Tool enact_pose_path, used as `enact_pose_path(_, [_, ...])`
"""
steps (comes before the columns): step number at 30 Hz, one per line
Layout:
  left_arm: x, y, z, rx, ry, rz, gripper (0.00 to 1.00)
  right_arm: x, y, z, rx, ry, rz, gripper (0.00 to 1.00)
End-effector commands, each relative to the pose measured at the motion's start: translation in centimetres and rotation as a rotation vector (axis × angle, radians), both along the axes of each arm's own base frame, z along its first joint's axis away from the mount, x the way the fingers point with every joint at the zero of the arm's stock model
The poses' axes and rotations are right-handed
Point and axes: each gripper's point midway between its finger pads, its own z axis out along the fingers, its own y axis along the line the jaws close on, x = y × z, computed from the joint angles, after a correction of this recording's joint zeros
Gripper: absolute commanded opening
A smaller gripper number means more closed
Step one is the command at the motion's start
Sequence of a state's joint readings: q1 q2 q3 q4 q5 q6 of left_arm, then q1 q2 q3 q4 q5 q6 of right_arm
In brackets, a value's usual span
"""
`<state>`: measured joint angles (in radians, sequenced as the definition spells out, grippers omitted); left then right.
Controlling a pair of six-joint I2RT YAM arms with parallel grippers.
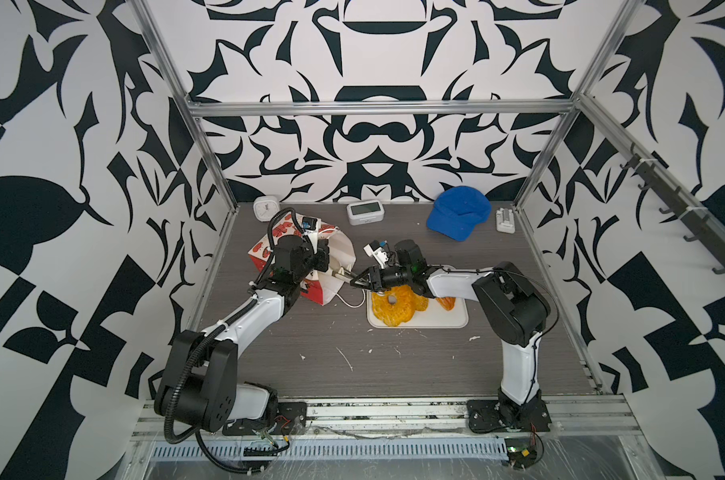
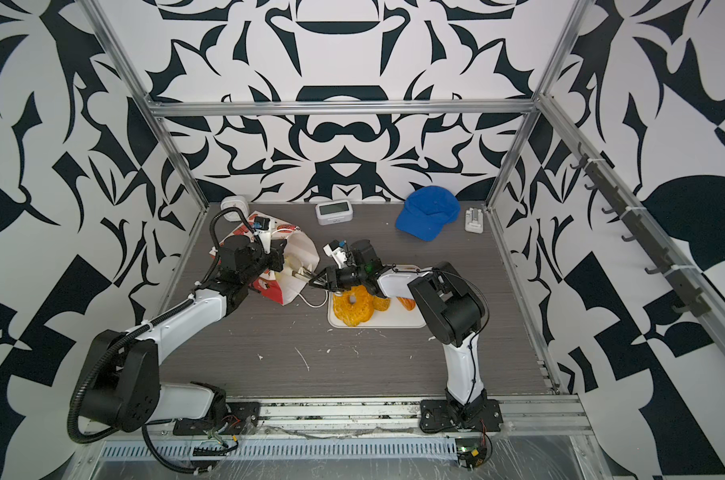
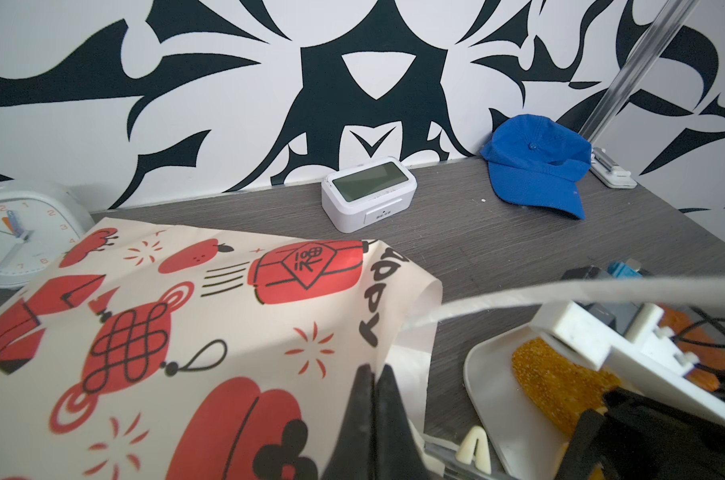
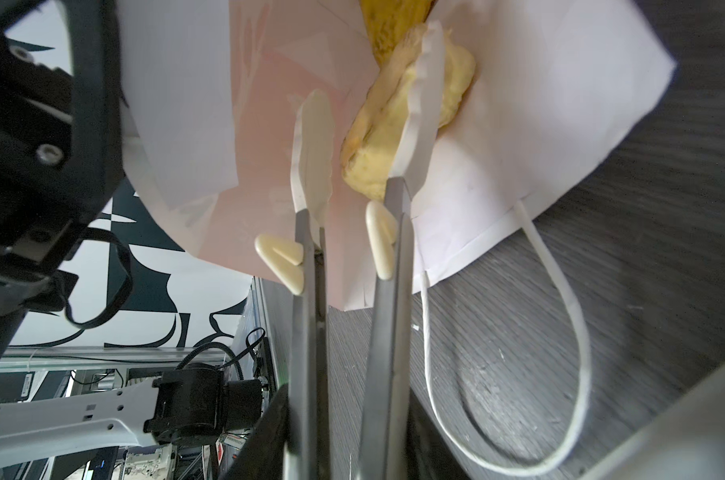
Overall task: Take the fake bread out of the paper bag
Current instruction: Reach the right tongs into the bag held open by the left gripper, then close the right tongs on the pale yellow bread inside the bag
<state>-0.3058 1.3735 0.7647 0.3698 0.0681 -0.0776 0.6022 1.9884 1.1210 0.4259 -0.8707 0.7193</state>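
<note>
The red-and-white paper bag [image 1: 264, 249] [image 2: 269, 287] [image 3: 186, 311] lies tilted at the table's left, its white mouth [image 4: 539, 104] facing the middle. My left gripper [image 1: 324, 258] [image 3: 375, 374] is shut on the bag's rim. My right gripper [image 1: 358, 281] [image 2: 317, 282] [image 4: 337, 449] holds metal tongs [image 4: 310, 291] that reach into the mouth. Their white tips stand apart on either side of a pale yellow fake bread [image 4: 373, 166]. Another piece [image 4: 394, 25] lies deeper inside. A big ring [image 1: 389, 309] [image 2: 352, 309] and an orange wedge [image 1: 448, 302] rest on the white tray [image 1: 435, 321] [image 3: 489, 374].
Along the back wall stand an analog clock [image 1: 265, 208], a digital clock [image 1: 364, 212], a blue cap [image 1: 456, 212] and a small white device [image 1: 505, 220]. The bag's cord handle [image 4: 560, 311] lies looped on the table between bag and tray.
</note>
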Motion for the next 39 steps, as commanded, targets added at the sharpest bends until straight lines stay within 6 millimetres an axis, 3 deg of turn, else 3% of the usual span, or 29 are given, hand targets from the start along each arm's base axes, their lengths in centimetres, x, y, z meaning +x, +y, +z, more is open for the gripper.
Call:
enact_pose_path(1, [0.0,0.0,1.4,-0.015,-0.039,-0.007,0.0,0.4,0.5,3.4,0.049,-0.101,0.015,0.4])
enact_pose_path(7, [0.1,0.0,1.4,-0.016,-0.042,-0.007,0.0,0.5,0.4,3.1,0.036,-0.103,0.006,0.41])
enact_pose_path(11, [0.1,0.0,1.3,-0.016,-0.039,-0.009,0.0,0.9,0.3,4.8,0.071,-0.163,-0.019,0.41])
enact_pose_path(21, [0.2,0.0,1.4,-0.012,-0.045,-0.005,0.0,1.5,-0.6,5.7,0.102,-0.16,-0.059,0.41])
enact_pose_path(39, [0.4,-0.1,1.2,-0.011,-0.047,-0.01,0.0,0.5,-0.1,4.0,0.094,-0.06,0.01,0.41])
